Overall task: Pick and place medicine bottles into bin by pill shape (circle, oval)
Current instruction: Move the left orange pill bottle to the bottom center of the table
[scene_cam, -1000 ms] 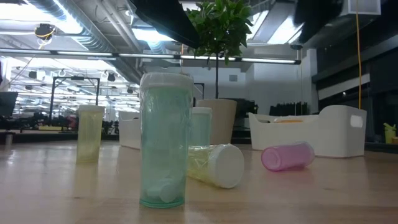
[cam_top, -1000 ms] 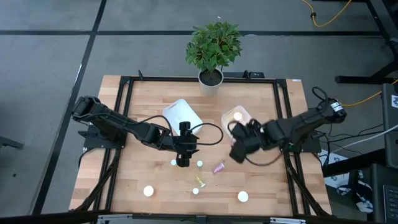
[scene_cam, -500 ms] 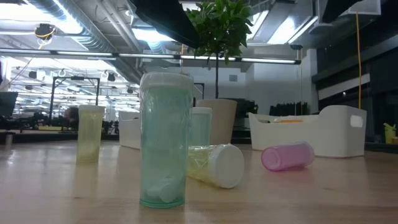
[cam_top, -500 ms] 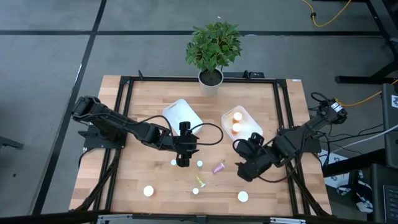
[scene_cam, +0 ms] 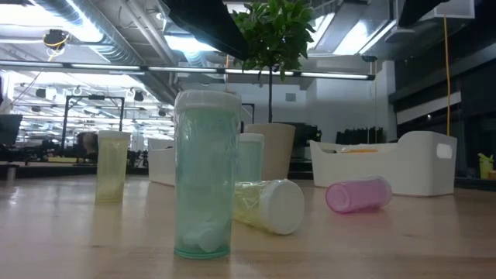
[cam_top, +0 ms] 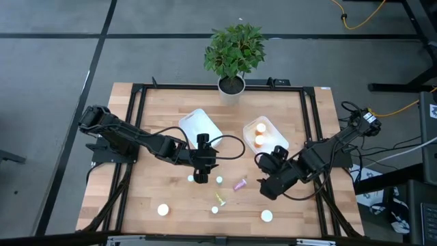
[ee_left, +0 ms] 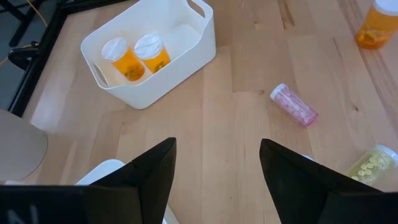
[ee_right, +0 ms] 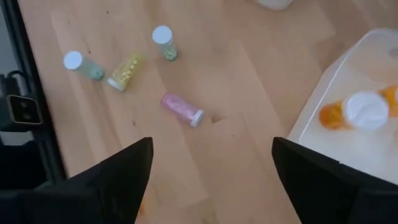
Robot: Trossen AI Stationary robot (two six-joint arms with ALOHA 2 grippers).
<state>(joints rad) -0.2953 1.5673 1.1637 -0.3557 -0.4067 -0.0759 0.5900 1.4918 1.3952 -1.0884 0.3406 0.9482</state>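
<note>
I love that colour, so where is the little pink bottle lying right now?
In the high view the small pink plastic bottle lies on its side near the wooden table's middle, between both end effectors, just beside the tipped yellow-green bottle.

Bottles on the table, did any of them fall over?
Yes, two lie on their sides near the table's middle: the pink bottle and the yellow-green bottle. The others on the wood, like the teal bottle, stand upright. Nothing has spilled.
</note>
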